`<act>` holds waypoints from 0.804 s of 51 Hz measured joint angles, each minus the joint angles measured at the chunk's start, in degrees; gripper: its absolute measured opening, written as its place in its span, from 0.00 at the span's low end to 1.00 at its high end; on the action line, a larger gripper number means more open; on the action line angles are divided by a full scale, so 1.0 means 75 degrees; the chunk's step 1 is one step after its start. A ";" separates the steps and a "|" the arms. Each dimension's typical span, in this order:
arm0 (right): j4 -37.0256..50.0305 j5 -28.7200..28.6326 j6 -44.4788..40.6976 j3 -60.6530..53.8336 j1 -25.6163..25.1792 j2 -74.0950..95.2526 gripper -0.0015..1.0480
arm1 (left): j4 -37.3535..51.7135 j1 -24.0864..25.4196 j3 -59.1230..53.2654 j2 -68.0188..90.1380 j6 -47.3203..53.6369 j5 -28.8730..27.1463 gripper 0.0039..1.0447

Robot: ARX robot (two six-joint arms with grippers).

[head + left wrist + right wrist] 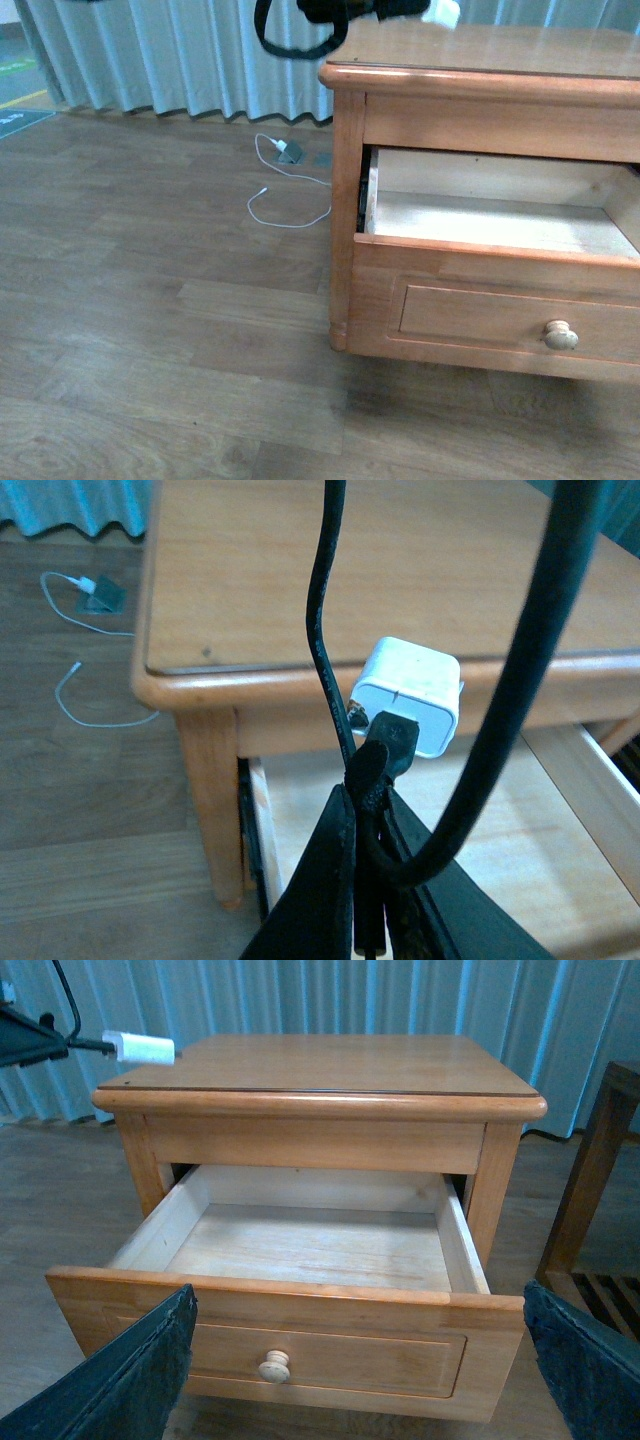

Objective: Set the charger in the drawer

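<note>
The charger [408, 692] is a small white block with a thick black cable [540, 680] looping up from it. My left gripper [365, 780] is shut on the charger at its black cable end and holds it in the air over the front left corner of the nightstand top, above the open drawer [480, 810]. In the front view the left gripper [350, 8] and charger [445, 12] are at the top edge. The drawer [290, 1300] is pulled out, with a pale bare interior and a round knob [274, 1365]. My right gripper [360, 1380] is open in front of the drawer front, empty.
The honey-wood nightstand [480, 50] stands on a wood floor. A white adapter with a thin white cable [288, 152] lies on the floor by the curtain [150, 50]. A dark wooden frame [585, 1190] stands beside the nightstand.
</note>
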 joint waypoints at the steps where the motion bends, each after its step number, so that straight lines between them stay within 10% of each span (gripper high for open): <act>1: 0.0000 0.0003 0.0000 0.0000 0.0000 0.0000 0.92 | -0.0012 -0.0029 -0.0119 -0.0050 -0.0006 0.0093 0.06; 32: 0.0000 0.0000 0.0000 0.0000 0.0000 0.0000 0.92 | -0.0449 -0.0609 0.1201 0.2573 -0.0944 0.0274 0.06; 41: 0.0000 0.0000 0.0000 0.0000 0.0000 0.0000 0.92 | -0.0481 -0.0685 0.1580 0.2955 -0.0991 0.0020 0.32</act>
